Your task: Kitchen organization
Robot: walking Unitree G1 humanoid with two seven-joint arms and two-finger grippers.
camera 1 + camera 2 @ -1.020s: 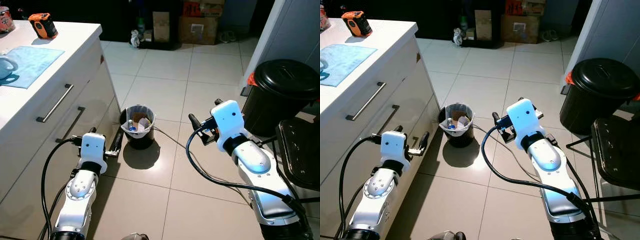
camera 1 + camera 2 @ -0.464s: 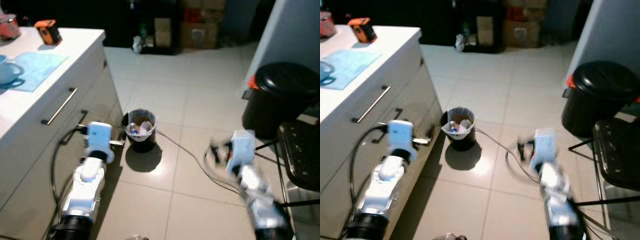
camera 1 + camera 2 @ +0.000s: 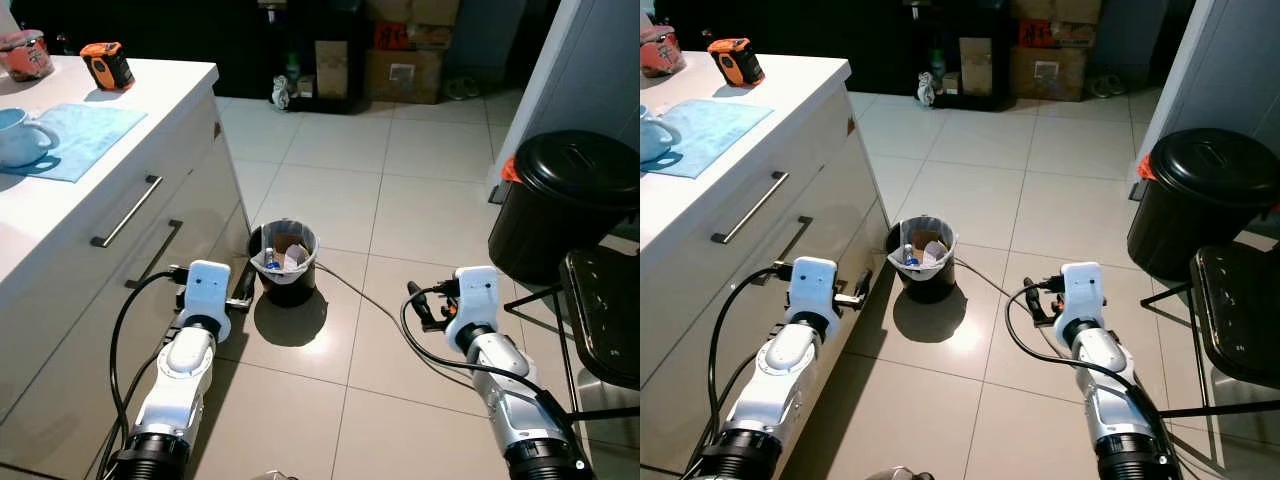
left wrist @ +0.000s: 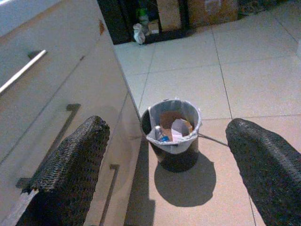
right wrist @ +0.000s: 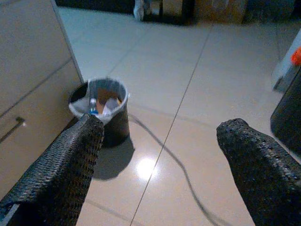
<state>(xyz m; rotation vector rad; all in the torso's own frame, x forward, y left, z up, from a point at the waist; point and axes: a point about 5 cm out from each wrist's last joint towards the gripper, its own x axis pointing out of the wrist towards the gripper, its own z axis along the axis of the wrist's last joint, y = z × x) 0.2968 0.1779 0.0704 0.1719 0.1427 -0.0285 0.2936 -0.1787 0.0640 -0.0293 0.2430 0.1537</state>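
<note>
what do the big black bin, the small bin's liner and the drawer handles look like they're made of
Big black bin: likely plastic, with a smooth, slightly glossy domed lid.
Small bin liner: thin pale plastic film, crinkled and folded over the rim.
Drawer handles: probably brushed metal; slim silver-grey bars with a dull sheen.

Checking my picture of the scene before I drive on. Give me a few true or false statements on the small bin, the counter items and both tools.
1. The small bin stands on the floor beside the drawer cabinet. True.
2. The small bin is empty. False: it is lined with a bag and holds scraps, including something blue.
3. The left tool has its fingers spread, holding nothing. True.
4. The right tool is clamped on a cup. False: its fingers are apart and hold nothing.
5. An orange tape measure lies on the counter. True.
6. The large black bin has its lid off. False: the lid is on.
</note>
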